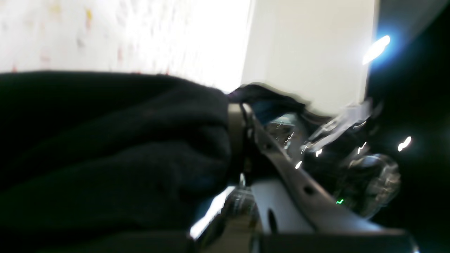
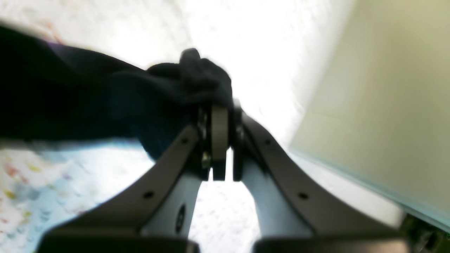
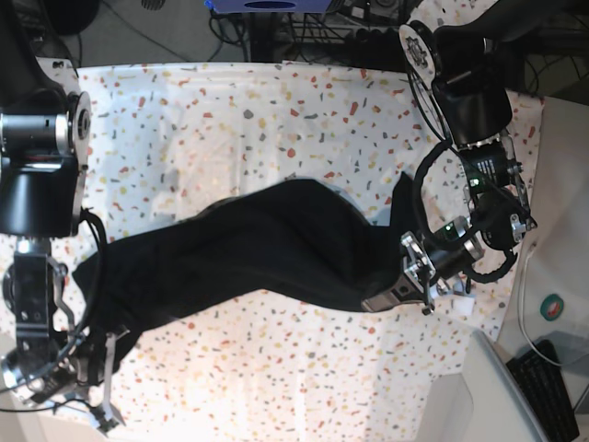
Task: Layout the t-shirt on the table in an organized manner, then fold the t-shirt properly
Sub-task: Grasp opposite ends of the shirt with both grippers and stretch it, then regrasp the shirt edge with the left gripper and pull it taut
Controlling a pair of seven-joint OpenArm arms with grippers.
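The black t-shirt (image 3: pixel 258 249) hangs twisted and stretched in a long band across the speckled table (image 3: pixel 230 120), from lower left to mid right. My left gripper (image 3: pixel 375 302) is shut on the shirt's right end. The left wrist view shows the pads (image 1: pixel 236 130) pinched on bunched black cloth (image 1: pixel 105 147) above the table (image 1: pixel 105 31). At the lower left, my right gripper (image 3: pixel 109 357) is shut on the other end. In the right wrist view, that gripper (image 2: pixel 228 121) clamps a wad of the t-shirt (image 2: pixel 70 98) over the table (image 2: pixel 35 182). Both wrist views are blurred.
A plain white surface (image 3: pixel 561 184) borders the table on the right, with a keyboard (image 3: pixel 549 387) and a light board (image 3: pixel 492 405) at the lower right. Cables and a stand (image 3: pixel 267 28) lie beyond the far edge. The right arm's body (image 3: pixel 37 166) stands at the left.
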